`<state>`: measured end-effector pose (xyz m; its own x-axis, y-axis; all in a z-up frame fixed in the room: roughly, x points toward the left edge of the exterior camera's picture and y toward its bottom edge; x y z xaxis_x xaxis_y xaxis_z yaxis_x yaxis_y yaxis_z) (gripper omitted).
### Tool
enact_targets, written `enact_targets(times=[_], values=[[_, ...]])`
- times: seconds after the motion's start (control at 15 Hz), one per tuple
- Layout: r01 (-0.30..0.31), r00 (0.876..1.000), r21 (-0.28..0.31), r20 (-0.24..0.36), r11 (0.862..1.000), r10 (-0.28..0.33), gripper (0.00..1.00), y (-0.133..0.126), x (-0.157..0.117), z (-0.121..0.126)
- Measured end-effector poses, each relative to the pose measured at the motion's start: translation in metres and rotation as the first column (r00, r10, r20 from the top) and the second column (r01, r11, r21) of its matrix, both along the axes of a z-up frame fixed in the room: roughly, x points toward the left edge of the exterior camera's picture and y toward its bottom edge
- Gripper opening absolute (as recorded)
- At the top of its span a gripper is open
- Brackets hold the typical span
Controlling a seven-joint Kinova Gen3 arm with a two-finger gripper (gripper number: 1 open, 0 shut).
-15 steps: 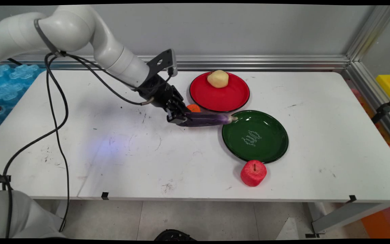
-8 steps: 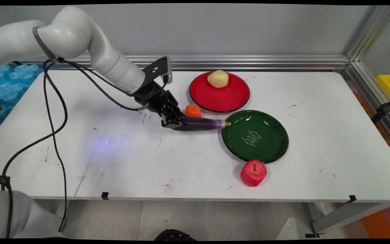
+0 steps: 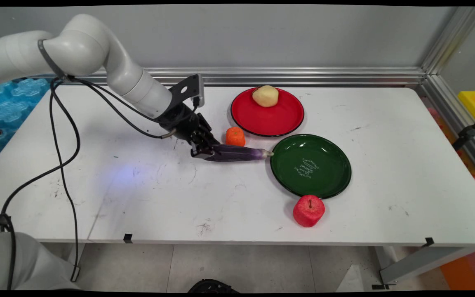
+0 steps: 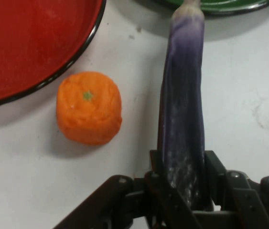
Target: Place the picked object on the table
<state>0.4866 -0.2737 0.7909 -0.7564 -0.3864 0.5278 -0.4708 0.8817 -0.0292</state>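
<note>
Gripper (image 3: 203, 153) clamped on blunt end of purple eggplant (image 3: 239, 154), low over table (image 3: 138, 194); its tip just beside green plate (image 3: 336, 187) rim. You keep grasp firm, eggplant level; mind orange (image 4: 89, 113) alongside, red plate (image 3: 295, 121) near.

Only one marking in view: pale script lettering on the inner floor of the green plate (image 3: 332, 181), in a few short slanted lines. Cannot be read from the main view; no single word can be made out. The plate lies just beyond the gripper (image 3: 203, 153) fingertips, off the far tip of what they clasp. In the hand view only the plate's rim shows, and no lettering. No other text, brand, number or sign legible.
</note>
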Motion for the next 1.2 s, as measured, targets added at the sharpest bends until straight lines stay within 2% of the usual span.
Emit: enact_targets(times=[0.73, 0.8, 1.2], values=[[-0.007, 1.0, -0.004, 0.028, 1.0, 0.007, 0.0, 0.0, 0.015, -0.01], [-0.008, 1.0, -0.005, 0.029, 1.0, 0.008, 1.0, -0.001, 0.016, -0.011], [-0.018, 1.0, -0.016, 0.022, 1.0, 0.018, 1.0, -0.004, 0.017, -0.014]])
